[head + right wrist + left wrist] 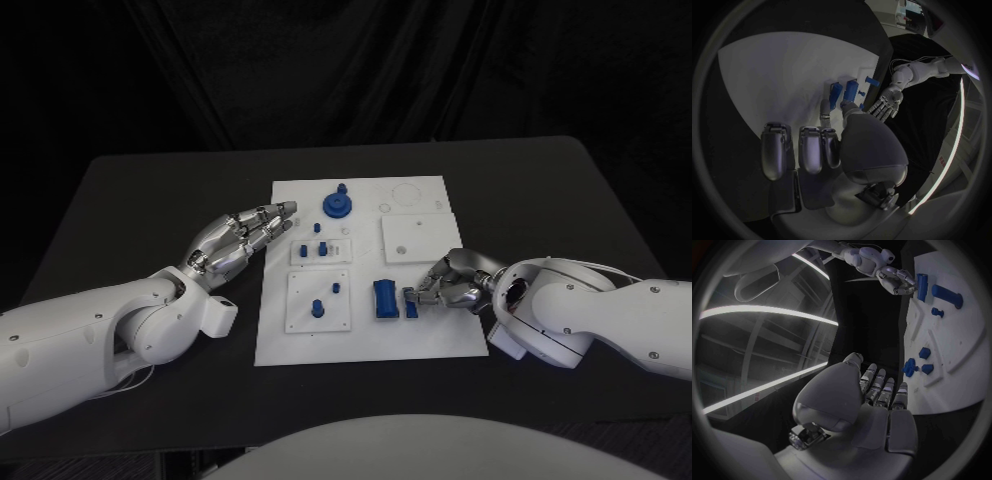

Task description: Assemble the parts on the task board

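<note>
While the right silver many-fingered hand [450, 283] sits at the near right part of the flat white task board [433, 335], its fingertips start to open around a small blue block [411, 309] lying just beside a longer blue rectangular bar [385, 298]; the head view suggests a pinch on the small block, though I cannot tell for sure whether it is truly gripped or only touched. That doubt is the main risk: a shallow hold on so small a piece could let it twist or drop as it is released, and the neighbouring bar, being so close, could be nudged out of place by the same fingers. The left silver hand [242, 237] hovers over the black table [130, 200] at the board's left edge, holding nothing, its fingers stretched out side by side and pointing towards a round blue gear-like part [336, 205] at the far end. If it drifts inward it could brush the small blue pegs [322, 248] standing on the white inset tile just beside its fingertips. A misaligned piece might also jam when pressed into its seat.
</note>
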Controlling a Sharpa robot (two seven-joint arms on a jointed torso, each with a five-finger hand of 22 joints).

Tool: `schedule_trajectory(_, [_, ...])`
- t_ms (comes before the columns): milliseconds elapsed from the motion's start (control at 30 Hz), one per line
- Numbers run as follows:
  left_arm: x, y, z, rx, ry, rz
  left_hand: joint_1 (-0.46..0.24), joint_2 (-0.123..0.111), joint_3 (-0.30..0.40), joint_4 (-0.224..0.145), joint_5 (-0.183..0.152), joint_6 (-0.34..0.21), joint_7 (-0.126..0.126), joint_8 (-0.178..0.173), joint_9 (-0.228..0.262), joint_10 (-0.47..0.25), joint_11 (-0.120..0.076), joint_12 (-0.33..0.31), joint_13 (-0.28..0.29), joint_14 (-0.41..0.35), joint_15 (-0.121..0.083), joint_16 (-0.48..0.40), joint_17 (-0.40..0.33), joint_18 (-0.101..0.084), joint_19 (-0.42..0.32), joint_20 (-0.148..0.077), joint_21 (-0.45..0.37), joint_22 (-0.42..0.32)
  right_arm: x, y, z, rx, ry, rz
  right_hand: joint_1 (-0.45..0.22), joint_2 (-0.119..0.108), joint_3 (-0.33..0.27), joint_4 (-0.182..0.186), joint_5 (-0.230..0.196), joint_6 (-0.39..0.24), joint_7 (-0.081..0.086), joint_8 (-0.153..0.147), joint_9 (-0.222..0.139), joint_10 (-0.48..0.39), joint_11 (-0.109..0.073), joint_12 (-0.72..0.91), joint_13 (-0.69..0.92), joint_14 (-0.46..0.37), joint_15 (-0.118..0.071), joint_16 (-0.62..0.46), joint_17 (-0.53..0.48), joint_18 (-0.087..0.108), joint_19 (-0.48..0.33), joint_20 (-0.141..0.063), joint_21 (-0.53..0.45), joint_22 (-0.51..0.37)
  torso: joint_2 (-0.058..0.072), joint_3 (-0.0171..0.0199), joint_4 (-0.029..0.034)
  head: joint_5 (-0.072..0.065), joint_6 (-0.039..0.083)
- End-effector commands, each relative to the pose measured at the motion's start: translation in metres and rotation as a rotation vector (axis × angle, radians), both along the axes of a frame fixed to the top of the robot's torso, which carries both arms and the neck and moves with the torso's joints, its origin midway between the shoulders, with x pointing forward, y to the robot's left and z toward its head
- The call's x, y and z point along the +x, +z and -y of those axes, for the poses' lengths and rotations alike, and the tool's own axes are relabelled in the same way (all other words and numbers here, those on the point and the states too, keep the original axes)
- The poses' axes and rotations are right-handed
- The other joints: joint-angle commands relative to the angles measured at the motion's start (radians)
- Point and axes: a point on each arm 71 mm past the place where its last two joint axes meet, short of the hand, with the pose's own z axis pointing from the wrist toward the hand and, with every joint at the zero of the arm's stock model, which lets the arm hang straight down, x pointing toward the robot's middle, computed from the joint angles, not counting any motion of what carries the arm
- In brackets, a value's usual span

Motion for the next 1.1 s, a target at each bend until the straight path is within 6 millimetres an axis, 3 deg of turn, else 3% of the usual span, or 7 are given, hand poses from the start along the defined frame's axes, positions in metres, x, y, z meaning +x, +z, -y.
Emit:
schedule_trajectory(33, [-0.001,0.003,0.001,-0.037,-0.008,0.03,0.01,0.001,0.007,0.001,0.003,0.002,0.038,0.004,0.001,0.003,0.004,0.002,0.001,-0.002,0.007,0.003,0.001,0.006,0.001,0.005,-0.003,-0.001,-0.002,-0.002,0.001,-0.022,-0.004,-0.02,-0.018,0.001,-0.006,0.008,-0.018,0.0,0.008,0.002,0.001,0.106,0.007,0.003,0.263,0.082,0.004,-0.007,0.147,0.002,0.063,0.005,-0.004,0.229,0.0,0.0,0.0007,0.001,0.0])
schedule_trajectory(133, [-0.001,0.002,0.001,-0.037,-0.008,0.029,0.01,0.001,0.007,0.001,0.003,0.001,0.039,0.003,0.0,0.003,0.005,0.001,0.001,-0.002,0.008,0.003,0.001,0.006,0.001,0.005,-0.003,-0.001,-0.001,-0.002,0.001,-0.022,-0.007,-0.018,-0.038,0.007,-0.019,0.009,-0.054,-0.001,0.009,0.002,0.002,0.106,0.008,0.003,0.263,0.082,0.006,-0.007,0.147,0.002,0.063,0.006,-0.004,0.229,-0.001,-0.0003,0.0002,0.003,0.0])
schedule_trajectory(400, [-0.001,0.002,0.001,-0.036,-0.009,0.028,0.01,0.001,0.008,0.001,0.003,0.002,0.039,0.003,0.0,0.003,0.005,0.001,0.001,-0.002,0.009,0.005,0.002,0.005,0.001,0.006,-0.003,-0.001,-0.001,-0.001,0.002,-0.015,-0.016,-0.004,-0.062,0.023,-0.03,0.011,-0.063,-0.001,0.009,0.003,0.003,0.106,0.008,0.003,0.263,0.081,0.006,-0.008,0.144,0.003,0.062,0.007,-0.006,0.228,0.0,-0.001,0.0003,0.003,0.0])
schedule_trajectory(600, [-0.002,0.002,0.0,-0.036,-0.008,0.027,0.01,0.001,0.008,0.001,0.003,0.002,0.039,0.003,0.0,0.003,0.005,0.001,0.001,-0.002,0.009,0.005,0.002,0.005,0.001,0.006,-0.003,-0.001,-0.001,0.004,0.004,0.001,0.007,0.061,-0.002,0.021,-0.022,-0.022,-0.006,-0.019,0.008,0.007,0.009,0.106,0.007,0.003,0.263,0.081,0.005,-0.007,0.144,0.003,0.062,0.006,-0.007,0.228,0.0,-0.0002,0.0008,0.005,0.0])
schedule_trajectory(767, [-0.002,0.002,-0.001,-0.034,-0.005,0.027,0.01,0.001,0.009,0.001,0.004,0.003,0.04,0.003,0.0,0.004,0.006,0.002,0.001,-0.001,0.009,0.005,0.002,0.005,0.001,0.006,-0.003,-0.001,-0.005,0.01,0.007,-0.001,0.04,0.113,0.032,0.013,-0.021,-0.041,-0.004,-0.022,0.006,0.021,0.017,0.106,0.006,0.003,0.263,0.082,0.004,-0.007,0.145,0.003,0.062,0.005,-0.006,0.229,0.0,-0.0003,0.0002,0.008,0.0])
schedule_trajectory(967, [-0.002,0.002,-0.003,-0.032,-0.002,0.026,0.01,0.001,0.009,0.001,0.004,0.003,0.04,0.003,0.0,0.004,0.006,0.002,0.001,-0.001,0.009,0.005,0.002,0.005,0.001,0.006,-0.003,-0.001,-0.012,0.013,0.009,-0.021,0.066,0.127,0.036,0.007,-0.04,-0.033,-0.056,-0.028,0.003,0.066,0.047,0.106,0.003,0.003,0.263,0.081,0.002,-0.008,0.142,0.003,0.061,0.004,-0.008,0.228,0.0,0.0004,-0.0004,0.004,0.0])
schedule_trajectory(1100, [-0.002,0.001,-0.002,-0.032,-0.003,0.025,0.01,0.001,0.009,0.001,0.004,0.003,0.04,0.003,0.0,0.004,0.006,0.002,0.001,-0.001,0.009,0.005,0.002,0.005,0.001,0.006,-0.003,-0.001,-0.014,0.013,0.009,-0.04,0.078,0.117,0.033,0.008,-0.058,-0.016,-0.097,-0.033,-0.005,0.118,0.086,0.106,-0.004,0.003,0.263,0.08,-0.004,-0.009,0.139,0.004,0.06,0.0,-0.01,0.227,0.0,0.0008,-0.0003,0.002,0.0])
